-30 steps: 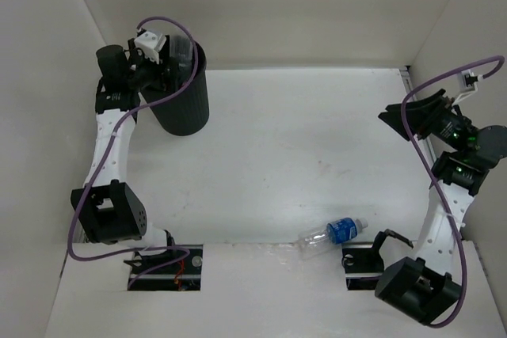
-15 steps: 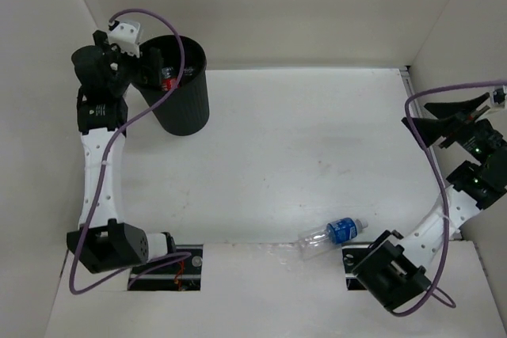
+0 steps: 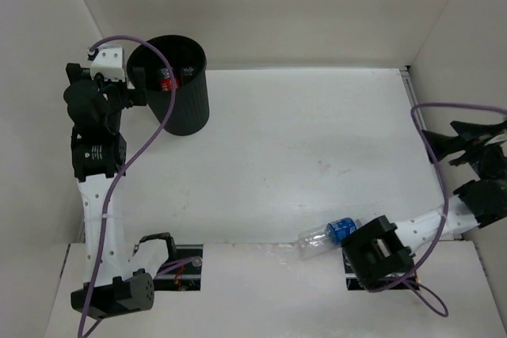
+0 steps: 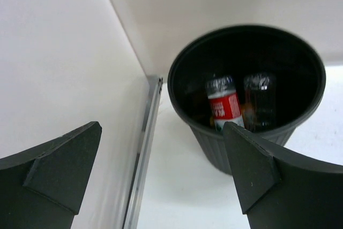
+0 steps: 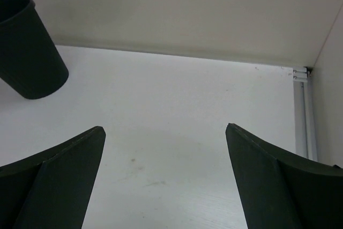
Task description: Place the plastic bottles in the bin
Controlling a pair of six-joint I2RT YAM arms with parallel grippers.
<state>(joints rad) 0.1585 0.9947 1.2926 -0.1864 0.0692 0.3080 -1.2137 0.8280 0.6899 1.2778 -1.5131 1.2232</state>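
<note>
Left wrist, bin [image 4: 206, 143] beyond fingers [image 4: 59, 170], bottles [image 4: 225, 104] inside

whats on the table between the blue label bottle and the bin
Nothing. In the top view the table between the blue-label bottle and the bin is bare white surface.

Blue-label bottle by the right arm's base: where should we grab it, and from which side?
Probably the clear mid-body, from straight above, closing across its width. The blue-label bottle lies on its side on the table, long axis roughly left-right, so both round flanks are exposed. The right arm crowds its label end, so stay toward the clear end.
</note>
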